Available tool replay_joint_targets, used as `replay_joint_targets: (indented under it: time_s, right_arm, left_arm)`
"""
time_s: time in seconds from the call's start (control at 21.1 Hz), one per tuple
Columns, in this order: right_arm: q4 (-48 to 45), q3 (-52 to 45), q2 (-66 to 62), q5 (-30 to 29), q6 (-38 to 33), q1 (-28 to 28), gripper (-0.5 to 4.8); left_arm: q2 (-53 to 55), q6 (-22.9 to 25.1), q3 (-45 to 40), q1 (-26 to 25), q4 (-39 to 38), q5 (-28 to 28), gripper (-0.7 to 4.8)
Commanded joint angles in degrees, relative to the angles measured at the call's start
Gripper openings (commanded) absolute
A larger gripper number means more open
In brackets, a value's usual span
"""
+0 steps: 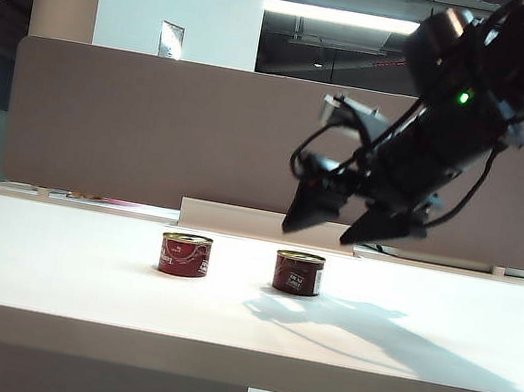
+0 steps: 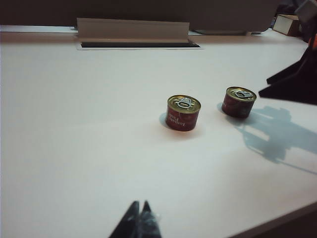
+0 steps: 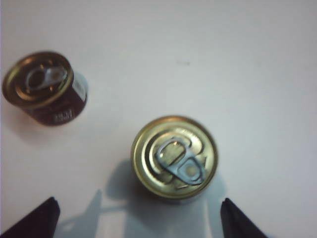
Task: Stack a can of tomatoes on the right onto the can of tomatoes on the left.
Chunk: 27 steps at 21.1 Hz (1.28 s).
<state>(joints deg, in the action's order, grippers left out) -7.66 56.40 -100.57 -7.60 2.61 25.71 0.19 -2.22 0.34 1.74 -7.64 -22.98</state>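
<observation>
White worktop (image 1: 75,275) with a grey divider panel (image 1: 152,126) running along the back, office ceiling lights behind that. Two little red tomato cans sit side by side near the middle, both upright, gold pull-tab lids up, a clear gap between them, nothing stacked.

Right tool (image 1: 337,219) hangs in the air above and a bit to the right of the right can (image 1: 298,273), pointing down at a slant. Its two dark fingers are spread wide apart with nothing between them. From its own camera, the right tool (image 3: 138,218) has that can (image 3: 174,157) sitting pretty much centred just ahead of the gap between the fingertips, not touching either one. The left can (image 3: 45,87) is off to one side of it, further away. The arm throws a big shadow on the worktop right of the cans.

Left tool (image 2: 139,218) is low over the near part of the worktop, well back from both cans, left can (image 2: 183,112) being the closer one. Its dark tips look pressed together, empty.
</observation>
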Motion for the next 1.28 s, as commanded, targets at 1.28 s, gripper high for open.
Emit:
replay_joint_targets:
  time_s: [1.28]
  right_arm:
    - [-5.7,8.1,-13.7,0.3,-1.6,0.0,4.79]
  left_arm:
    - [0.0,0.0,0.1,0.0,-0.5,-0.2,-0.06]
